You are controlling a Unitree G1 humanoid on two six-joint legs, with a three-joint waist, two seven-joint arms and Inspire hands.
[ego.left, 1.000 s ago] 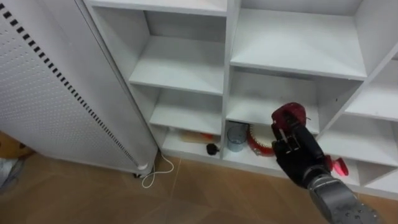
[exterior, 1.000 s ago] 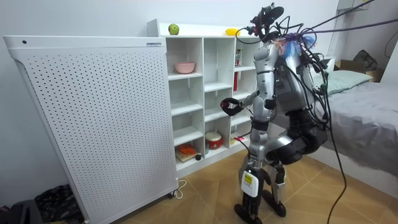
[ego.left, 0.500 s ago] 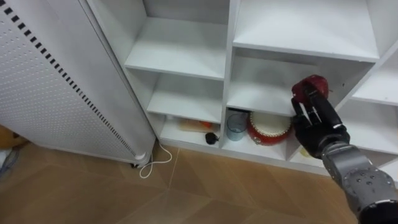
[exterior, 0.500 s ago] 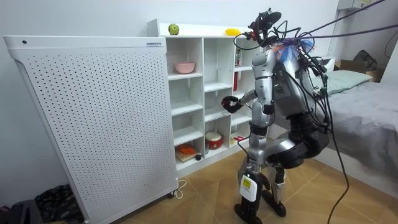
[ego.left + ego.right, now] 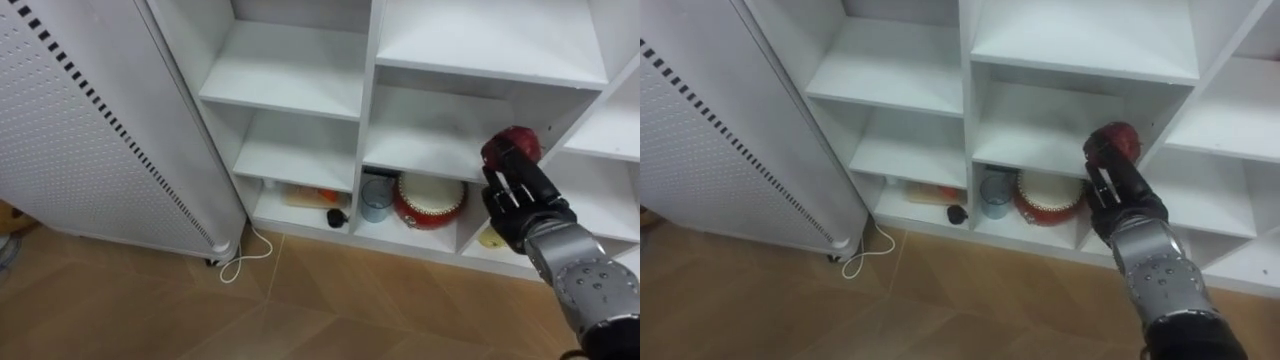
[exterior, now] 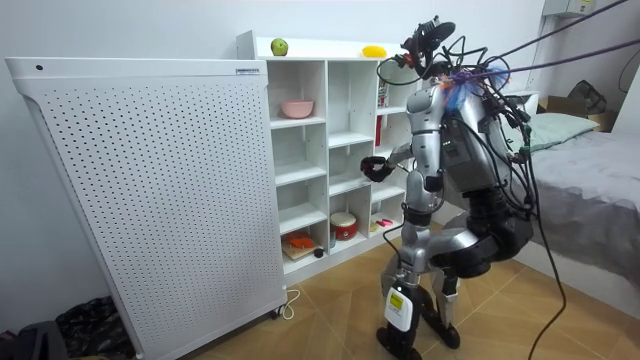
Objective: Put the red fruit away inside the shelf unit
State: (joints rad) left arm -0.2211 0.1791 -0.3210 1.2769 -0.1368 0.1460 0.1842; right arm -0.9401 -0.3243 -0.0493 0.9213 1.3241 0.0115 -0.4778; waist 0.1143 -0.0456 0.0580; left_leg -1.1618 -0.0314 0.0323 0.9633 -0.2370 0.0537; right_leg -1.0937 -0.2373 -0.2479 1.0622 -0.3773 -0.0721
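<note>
Dark red, round fruit [image 5: 511, 146] clamped in the right hand's [image 5: 522, 208] curled fingers, right at the closet's [image 5: 370, 100] shelf edge. Down-left of the hand, a red drum [image 5: 430, 199] and a glass [image 5: 376, 199] share one compartment.

closet [image 5: 367, 90]: white, open compartments in columns, stands on the floor
closet top: green apple [image 6: 279, 47] toward the room view's left, yellow fruit [image 6: 373, 51] toward its right
upper shelf, left column: pink bowl [image 6: 296, 108]
bottom middle compartment: bluish cup [image 5: 377, 200] just beside a red round drum [image 5: 428, 198]
bottom left compartment: flat orange-brown item [image 5: 305, 196] at the back, small dark object [image 5: 338, 217] near the front edge
floor [image 5: 330, 310]: wood, with a white cord [image 5: 245, 263] looped beside a perforated white panel [image 5: 80, 140]
</note>
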